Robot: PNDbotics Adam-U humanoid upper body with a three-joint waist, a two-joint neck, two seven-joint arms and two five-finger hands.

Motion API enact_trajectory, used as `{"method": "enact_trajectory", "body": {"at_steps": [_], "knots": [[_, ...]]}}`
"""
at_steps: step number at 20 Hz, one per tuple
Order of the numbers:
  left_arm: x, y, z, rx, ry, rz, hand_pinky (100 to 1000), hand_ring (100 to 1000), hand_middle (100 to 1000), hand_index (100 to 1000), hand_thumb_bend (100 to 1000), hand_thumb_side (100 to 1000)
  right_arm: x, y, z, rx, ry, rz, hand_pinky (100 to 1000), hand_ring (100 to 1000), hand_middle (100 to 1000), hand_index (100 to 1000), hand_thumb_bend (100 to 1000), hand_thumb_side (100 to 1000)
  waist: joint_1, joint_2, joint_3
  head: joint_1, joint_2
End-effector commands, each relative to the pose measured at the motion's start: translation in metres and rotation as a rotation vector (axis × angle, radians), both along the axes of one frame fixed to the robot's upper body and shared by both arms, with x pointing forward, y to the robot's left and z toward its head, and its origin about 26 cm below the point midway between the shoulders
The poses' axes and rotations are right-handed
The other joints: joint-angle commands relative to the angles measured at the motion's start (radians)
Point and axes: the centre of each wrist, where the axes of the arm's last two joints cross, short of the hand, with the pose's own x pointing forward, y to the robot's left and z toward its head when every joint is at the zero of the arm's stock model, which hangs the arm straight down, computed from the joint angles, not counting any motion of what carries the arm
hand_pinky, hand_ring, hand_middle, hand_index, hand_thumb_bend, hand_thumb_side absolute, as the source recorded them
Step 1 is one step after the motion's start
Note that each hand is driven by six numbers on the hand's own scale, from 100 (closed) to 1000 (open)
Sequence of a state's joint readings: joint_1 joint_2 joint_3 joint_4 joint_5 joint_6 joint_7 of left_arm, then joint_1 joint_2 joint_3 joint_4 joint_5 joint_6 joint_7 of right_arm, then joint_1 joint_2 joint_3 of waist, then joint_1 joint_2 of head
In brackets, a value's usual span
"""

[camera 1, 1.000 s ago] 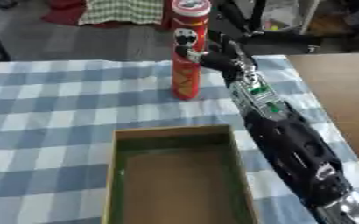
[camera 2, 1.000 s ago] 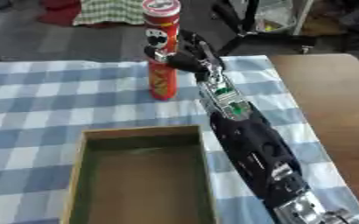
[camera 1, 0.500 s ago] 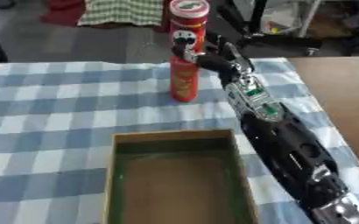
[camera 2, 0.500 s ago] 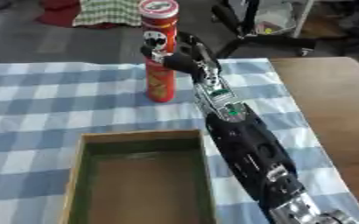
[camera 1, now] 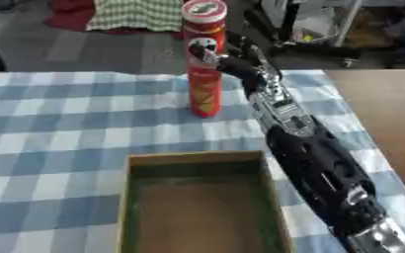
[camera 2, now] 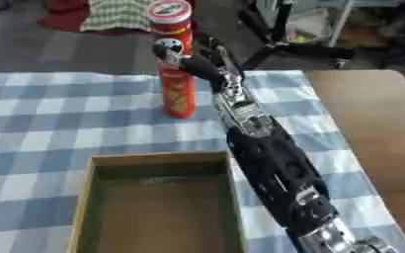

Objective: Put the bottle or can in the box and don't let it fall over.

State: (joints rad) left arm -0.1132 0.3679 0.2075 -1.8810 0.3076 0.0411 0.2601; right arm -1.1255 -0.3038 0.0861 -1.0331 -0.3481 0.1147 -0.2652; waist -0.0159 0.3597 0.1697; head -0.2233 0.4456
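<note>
A tall red can (camera 1: pixel 203 84) with a white lid stands upright on the blue-checked tablecloth (camera 1: pixel 76 118), near the far edge. My right arm reaches up from the lower right. Its hand (camera 1: pixel 233 66) is at the can's right side, about halfway up, with dark fingers (camera 1: pixel 204 53) curled across the can's front. An open cardboard box (camera 1: pixel 194 158) with greenish inner walls lies nearer to me, in front of the can, with nothing inside. My left hand shows in no view.
Bare brown tabletop (camera 1: pixel 379 113) lies right of the cloth. Beyond the far edge are a green-checked cloth (camera 1: pixel 133 14) on the floor and dark chair legs (camera 2: pixel 279 44). My forearm (camera 1: pixel 314 163) runs along the box's right side.
The right hand has moved left against the can and its fingers still lie across the can's front. The can still stands upright but has shifted slightly left.
</note>
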Motion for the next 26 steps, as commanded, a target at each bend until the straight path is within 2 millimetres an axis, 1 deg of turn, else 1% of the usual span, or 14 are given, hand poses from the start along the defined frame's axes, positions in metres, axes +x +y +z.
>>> {"method": "enact_trajectory", "body": {"at_steps": [1, 3, 6, 11, 12, 15, 21, 26], "knots": [[-0.001, 0.0, 0.009, 0.028, -0.028, -0.005, 1000, 838, 890, 803, 424, 626, -0.003, -0.006, 0.021, -0.005, -0.052, -0.013, 858, 1000, 952, 902, 874, 266, 0.002, -0.012, 0.002, -0.005, -0.015], [-0.001, 0.0, 0.01, 0.03, -0.03, -0.008, 1000, 838, 889, 803, 423, 627, -0.003, -0.008, 0.024, -0.017, -0.057, -0.046, 863, 1000, 955, 903, 898, 286, 0.002, -0.008, 0.003, -0.006, -0.019], [-0.001, 0.0, 0.01, 0.031, -0.031, -0.009, 1000, 838, 889, 803, 423, 627, -0.002, -0.011, 0.027, -0.032, -0.069, -0.089, 861, 1000, 952, 903, 895, 284, 0.001, -0.003, 0.005, -0.008, -0.024], [-0.001, -0.001, 0.011, 0.032, -0.031, -0.01, 1000, 838, 889, 803, 423, 627, -0.003, -0.012, 0.027, -0.036, -0.072, -0.099, 861, 1000, 952, 903, 895, 284, 0.001, -0.002, 0.006, -0.008, -0.025], [-0.001, 0.0, 0.01, 0.032, -0.03, -0.01, 1000, 839, 890, 802, 420, 629, -0.003, -0.012, 0.027, -0.04, -0.073, -0.099, 861, 1000, 952, 901, 917, 303, 0.0, 0.0, 0.006, -0.008, -0.023], [-0.001, -0.001, 0.011, 0.036, -0.033, -0.013, 1000, 839, 890, 802, 418, 631, -0.005, -0.016, 0.029, -0.081, -0.074, -0.112, 862, 1000, 953, 896, 894, 283, -0.003, 0.015, 0.007, -0.007, -0.026], [-0.001, -0.001, 0.013, 0.042, -0.037, -0.016, 1000, 840, 890, 802, 416, 633, -0.004, -0.019, 0.034, -0.099, -0.06, -0.165, 858, 1000, 950, 889, 888, 278, -0.007, 0.024, 0.013, -0.014, -0.037], [0.0, -0.002, 0.013, 0.046, -0.039, -0.019, 1000, 841, 890, 802, 414, 635, -0.004, -0.019, 0.037, -0.09, -0.063, -0.158, 857, 1000, 947, 873, 886, 276, -0.01, 0.031, 0.02, -0.017, -0.046]]}}
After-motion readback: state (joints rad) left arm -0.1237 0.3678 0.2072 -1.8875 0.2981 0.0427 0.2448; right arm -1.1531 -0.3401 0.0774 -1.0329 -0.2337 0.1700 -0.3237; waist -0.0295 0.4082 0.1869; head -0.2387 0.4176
